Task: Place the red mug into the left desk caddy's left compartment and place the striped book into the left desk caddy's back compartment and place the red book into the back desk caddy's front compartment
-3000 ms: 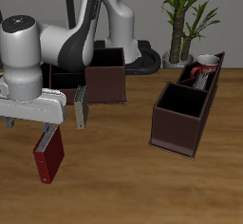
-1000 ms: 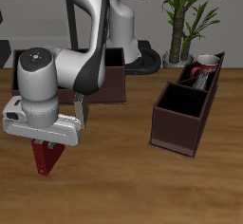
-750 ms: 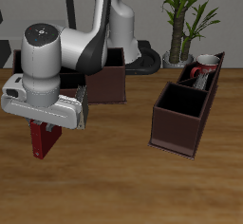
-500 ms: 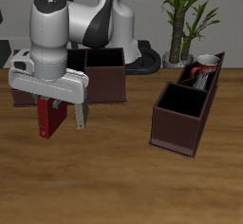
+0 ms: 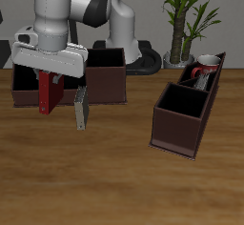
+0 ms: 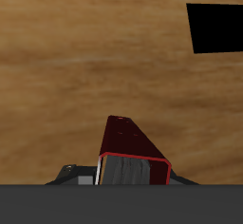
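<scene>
Table (image 5: 114, 172): red book (image 5: 50, 92) lifted higher, nearer back desk caddy (image 5: 71, 81).

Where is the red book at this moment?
The red book hangs upright in the pincer, lifted off the table just in front of the back desk caddy, not yet inside any compartment.

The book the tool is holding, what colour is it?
Red; the book in the tool shows best in the exterior view.

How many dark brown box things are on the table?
2. One dark brown desk caddy sits far back, behind the gripper holding the red book. The other caddy stands beside the plant, holding the red mug.
</scene>
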{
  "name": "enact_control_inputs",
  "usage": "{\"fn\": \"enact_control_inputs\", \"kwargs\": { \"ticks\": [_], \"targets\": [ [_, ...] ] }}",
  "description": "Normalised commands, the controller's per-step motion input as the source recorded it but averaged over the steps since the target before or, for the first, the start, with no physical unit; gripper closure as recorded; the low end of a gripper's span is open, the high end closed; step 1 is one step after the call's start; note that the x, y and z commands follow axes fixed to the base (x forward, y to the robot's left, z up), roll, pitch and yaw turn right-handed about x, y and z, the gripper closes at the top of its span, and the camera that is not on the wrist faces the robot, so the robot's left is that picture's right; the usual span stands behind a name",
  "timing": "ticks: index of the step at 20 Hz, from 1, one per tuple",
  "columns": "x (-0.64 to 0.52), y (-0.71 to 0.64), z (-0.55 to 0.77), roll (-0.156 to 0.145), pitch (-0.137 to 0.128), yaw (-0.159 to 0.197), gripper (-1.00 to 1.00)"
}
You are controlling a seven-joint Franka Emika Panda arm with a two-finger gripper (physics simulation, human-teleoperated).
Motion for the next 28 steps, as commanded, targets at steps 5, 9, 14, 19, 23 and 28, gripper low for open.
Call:
{"fn": "enact_control_inputs", "kwargs": {
  "ticks": [5, 9, 14, 19, 23, 28],
  "targets": [
    [-0.57, -0.11, 0.20, -0.012, -0.031, 0.091, 1.00],
    [-0.59, -0.11, 0.20, 0.008, -0.055, 0.101, 1.00],
    [-0.39, -0.08, 0.12, -0.017, -0.002, 0.039, 1.00],
    [-0.35, -0.13, 0.19, -0.001, -0.017, -0.015, 1.00],
    [-0.31, -0.24, 0.05, 0.010, -0.006, 0.012, 1.00],
    [-0.36, 0.03, -0.07, 0.071, 0.029, 0.076, 1.00]
  ]
}}
